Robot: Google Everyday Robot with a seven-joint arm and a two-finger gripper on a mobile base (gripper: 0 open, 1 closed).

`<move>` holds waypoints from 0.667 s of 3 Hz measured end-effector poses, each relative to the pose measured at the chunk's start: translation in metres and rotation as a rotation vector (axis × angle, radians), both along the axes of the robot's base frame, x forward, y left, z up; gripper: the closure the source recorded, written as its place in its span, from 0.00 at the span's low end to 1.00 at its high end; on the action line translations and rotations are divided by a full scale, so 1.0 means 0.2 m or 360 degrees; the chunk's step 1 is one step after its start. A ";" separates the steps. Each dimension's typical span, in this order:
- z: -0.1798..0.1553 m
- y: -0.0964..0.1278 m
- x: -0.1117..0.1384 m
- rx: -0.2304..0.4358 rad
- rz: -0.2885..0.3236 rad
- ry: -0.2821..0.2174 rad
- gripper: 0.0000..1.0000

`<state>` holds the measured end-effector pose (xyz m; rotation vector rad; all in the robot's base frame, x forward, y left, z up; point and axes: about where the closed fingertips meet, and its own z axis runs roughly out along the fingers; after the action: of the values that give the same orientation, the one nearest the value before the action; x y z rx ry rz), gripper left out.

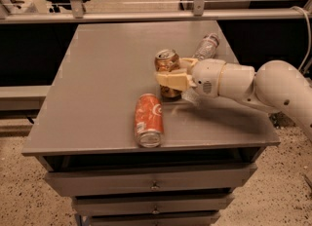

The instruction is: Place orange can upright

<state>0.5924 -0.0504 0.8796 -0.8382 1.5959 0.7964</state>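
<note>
Grey and flat, the table (102, 74) fills most of what I see, and it sits on top of a stack of drawers (155, 183). My gripper (169, 75) is over the right half of the table, a bit past the middle. It is letting go of the orange can (166, 63). One tan finger (171, 79) runs across the front of the can and the other sits behind it. The orange can stands nearly straight up with its silver top facing up. Its bottom is down at the table, but I cannot tell if it is touching. A red can (148, 119) lies on its side near the front edge, just to the left of the orange can, with its silver end pointing at me. The two cans are close but not touching. A clear bottle (206, 46) lies on its side behind the gripper, near the right edge of the table. The white arm (253, 84) comes in from the right and hides part of the table beside the bottle. A metal rail (122, 16) runs along the far side. Below is a speckled floor (29, 191).
</note>
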 end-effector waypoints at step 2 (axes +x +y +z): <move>-0.04 -0.10 -0.01 -0.0038 -0.0001 0.0046 0.00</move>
<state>0.5911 -0.0713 0.8721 -0.8465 1.6337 0.7938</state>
